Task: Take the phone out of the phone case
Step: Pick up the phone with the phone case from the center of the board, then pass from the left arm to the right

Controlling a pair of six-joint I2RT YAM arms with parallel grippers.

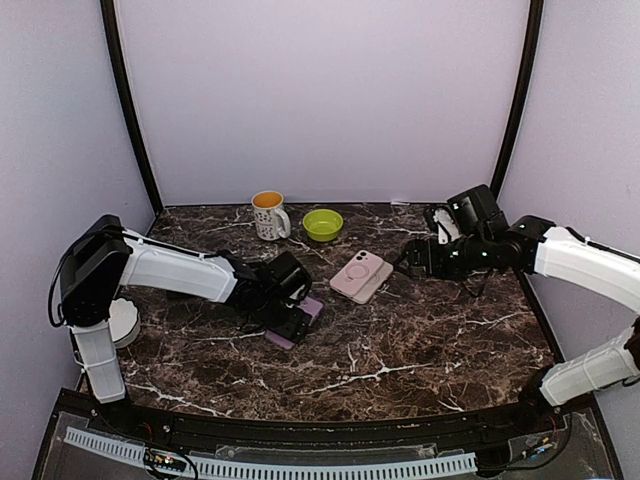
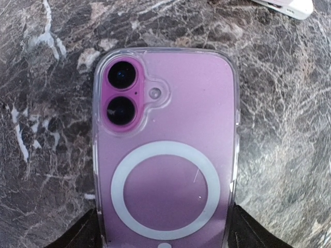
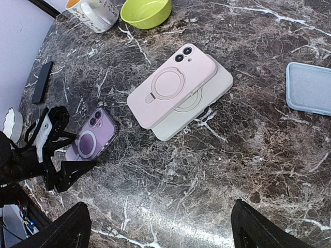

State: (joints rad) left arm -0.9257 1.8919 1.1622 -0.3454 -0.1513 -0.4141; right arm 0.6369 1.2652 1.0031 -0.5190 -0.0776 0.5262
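A purple phone (image 2: 165,103) in a clear phone case (image 2: 234,113) lies back up on the marble table, left of centre (image 1: 311,307). Its camera end points away from my left wrist. My left gripper (image 2: 164,235) straddles its lower end. One black finger (image 2: 85,236) presses the case's left edge and the other (image 2: 249,233) presses its right edge. From the right wrist view the same phone (image 3: 90,138) shows at the left, in the left arm's grip. My right gripper (image 3: 160,227) hovers open over bare marble at the right (image 1: 415,258), holding nothing.
A pink case on a white one (image 1: 360,276) lies at the table's centre. A mug (image 1: 268,214) and a green bowl (image 1: 322,224) stand at the back. A grey-blue case (image 3: 310,88) lies far right, a black bar (image 3: 41,81) and a white round object (image 1: 124,322) at the left.
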